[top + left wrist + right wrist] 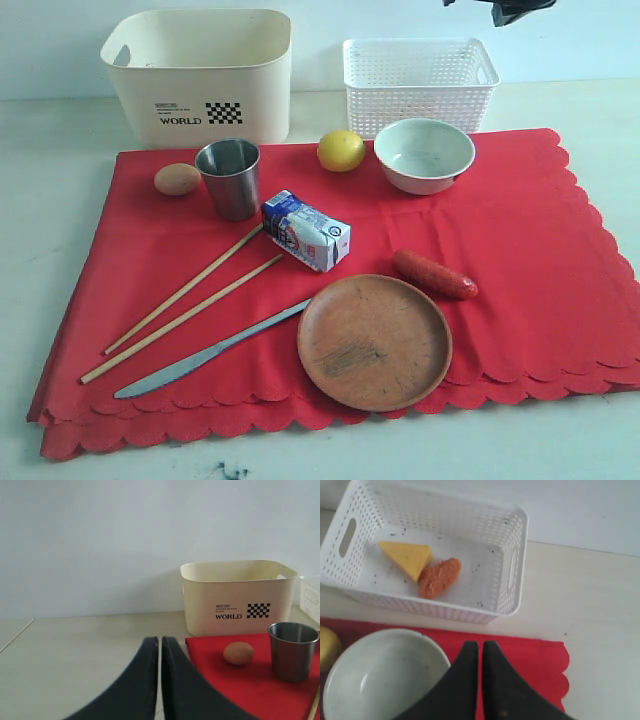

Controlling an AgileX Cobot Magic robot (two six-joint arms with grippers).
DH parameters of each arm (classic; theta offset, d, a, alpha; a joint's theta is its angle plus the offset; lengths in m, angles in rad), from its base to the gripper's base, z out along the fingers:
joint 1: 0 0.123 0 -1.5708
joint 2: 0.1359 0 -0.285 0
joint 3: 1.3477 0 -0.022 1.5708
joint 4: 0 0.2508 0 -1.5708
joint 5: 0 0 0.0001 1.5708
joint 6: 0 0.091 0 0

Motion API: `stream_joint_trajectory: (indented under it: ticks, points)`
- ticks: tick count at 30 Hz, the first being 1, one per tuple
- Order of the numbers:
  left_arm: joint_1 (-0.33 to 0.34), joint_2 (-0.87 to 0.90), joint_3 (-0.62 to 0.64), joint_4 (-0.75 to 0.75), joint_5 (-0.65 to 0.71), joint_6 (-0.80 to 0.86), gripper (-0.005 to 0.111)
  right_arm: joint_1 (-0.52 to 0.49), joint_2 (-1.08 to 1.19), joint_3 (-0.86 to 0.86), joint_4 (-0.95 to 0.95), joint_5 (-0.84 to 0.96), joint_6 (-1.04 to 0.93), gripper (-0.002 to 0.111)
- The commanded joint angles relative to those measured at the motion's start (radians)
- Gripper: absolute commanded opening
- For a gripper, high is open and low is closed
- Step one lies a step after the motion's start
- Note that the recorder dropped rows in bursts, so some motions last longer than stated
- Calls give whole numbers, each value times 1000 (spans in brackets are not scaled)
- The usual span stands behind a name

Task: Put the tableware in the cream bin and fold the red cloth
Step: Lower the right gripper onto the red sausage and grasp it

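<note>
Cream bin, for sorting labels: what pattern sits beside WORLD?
Black-and-white checks, clearest in the left wrist view.

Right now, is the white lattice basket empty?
No, a yellow cheese wedge and an orange-brown food piece lie inside the white lattice basket.

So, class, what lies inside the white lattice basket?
A yellow cheese wedge touches an orange-brown food piece on the basket floor. One corner lies outside the picture, unseen.
</note>
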State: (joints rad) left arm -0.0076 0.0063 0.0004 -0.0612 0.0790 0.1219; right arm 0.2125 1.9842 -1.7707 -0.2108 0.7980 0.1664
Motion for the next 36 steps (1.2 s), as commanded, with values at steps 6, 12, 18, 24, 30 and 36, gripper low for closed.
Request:
stream_joint_trajectory:
  ticks: [6,12,18,24,30,36]
  points:
    - [-4,-6,0,-6,1,-3,5,-3,-303,380,211,-118,-158,0]
    - [-4,-6,0,-6,1,-3,5,-3,-439,612,560,-196,-427,0]
    - [-4,-6,0,-6,1,-3,5,37,-462,788,753,-227,-637,0]
    - [-4,-6,0,-6,1,-3,5,163,-420,899,735,-354,-693,2]
    - [-4,-6,0,-6,1,-3,5,201,-338,916,713,-430,-696,25]
    - [-4,-6,0,-6,1,-3,5,201,-263,916,642,-454,-696,46]
